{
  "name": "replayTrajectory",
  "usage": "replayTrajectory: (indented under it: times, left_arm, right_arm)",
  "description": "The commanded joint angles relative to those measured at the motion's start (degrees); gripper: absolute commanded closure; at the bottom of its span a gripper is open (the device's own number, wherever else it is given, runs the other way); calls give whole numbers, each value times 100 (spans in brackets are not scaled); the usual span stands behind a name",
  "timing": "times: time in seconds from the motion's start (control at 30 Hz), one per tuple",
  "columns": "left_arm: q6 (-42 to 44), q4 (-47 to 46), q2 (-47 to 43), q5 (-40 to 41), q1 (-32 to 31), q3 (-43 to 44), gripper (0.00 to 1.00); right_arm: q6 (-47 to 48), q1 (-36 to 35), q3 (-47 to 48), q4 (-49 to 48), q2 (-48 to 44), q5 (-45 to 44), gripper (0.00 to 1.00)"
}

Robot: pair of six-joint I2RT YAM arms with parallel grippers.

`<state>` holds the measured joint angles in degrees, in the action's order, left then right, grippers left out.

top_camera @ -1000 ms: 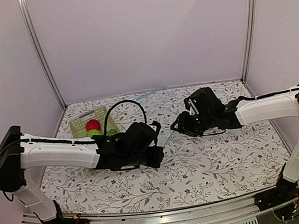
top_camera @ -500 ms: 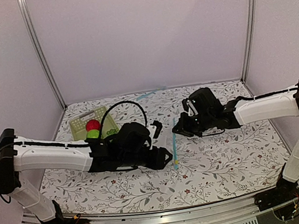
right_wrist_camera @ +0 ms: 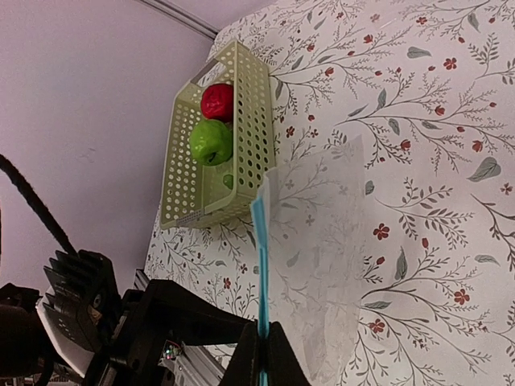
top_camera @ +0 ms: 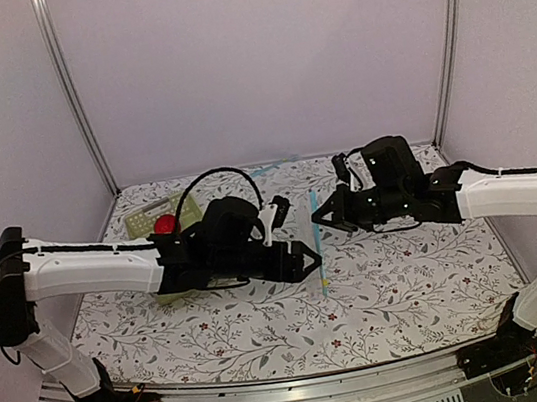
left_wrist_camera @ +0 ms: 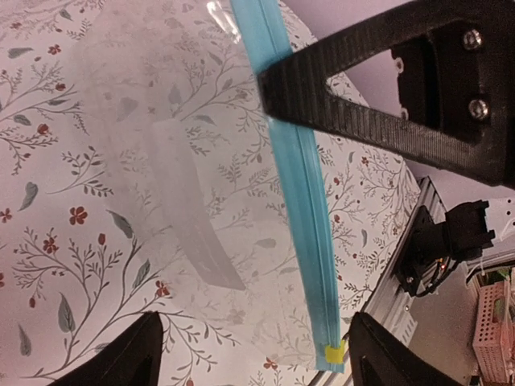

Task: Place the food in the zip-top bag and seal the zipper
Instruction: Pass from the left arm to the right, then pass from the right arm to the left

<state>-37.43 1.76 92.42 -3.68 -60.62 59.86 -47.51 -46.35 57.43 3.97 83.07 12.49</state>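
Loading not begun: red apple [right_wrist_camera: 217,100] and green apple [right_wrist_camera: 211,141] lie in the basket [right_wrist_camera: 251,129], outside the bag [right_wrist_camera: 322,241]. Right gripper [right_wrist_camera: 262,358] is clamped on the zipper [right_wrist_camera: 259,265]; left gripper [left_wrist_camera: 256,342] stands spread near the bag. Mouth seemingly unsealed, film hard to read. Filling, sealing outstanding.

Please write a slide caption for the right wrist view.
Right gripper pinches blue zipper strip of clear plastic bag; red apple, green apple in pale green basket.

You count: red apple [right_wrist_camera: 217,100] 1 | green apple [right_wrist_camera: 211,141] 1 | basket [right_wrist_camera: 254,112] 1 | zip-top bag [right_wrist_camera: 322,241] 1
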Motion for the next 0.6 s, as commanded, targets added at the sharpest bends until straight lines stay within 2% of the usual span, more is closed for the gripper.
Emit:
replayTrajectory:
  times: [0.0, 0.17, 0.33, 0.57]
  left_arm:
    - [-295, -702, 224, -526, 84, 114, 20]
    - [-449, -1025, 298, -630, 161, 89, 25]
    - [-579, -877, 445, -565, 227, 128, 40]
    - [-616, -755, 566, -489, 239, 286, 39]
  right_arm:
    - [200, -78, -115, 358, -206, -50, 96]
    - [265, -95, -92, 430, -247, -74, 96]
    - [315, -118, -33, 463, -238, -63, 96]
    - [368, -150, 37, 558, -206, -149, 96]
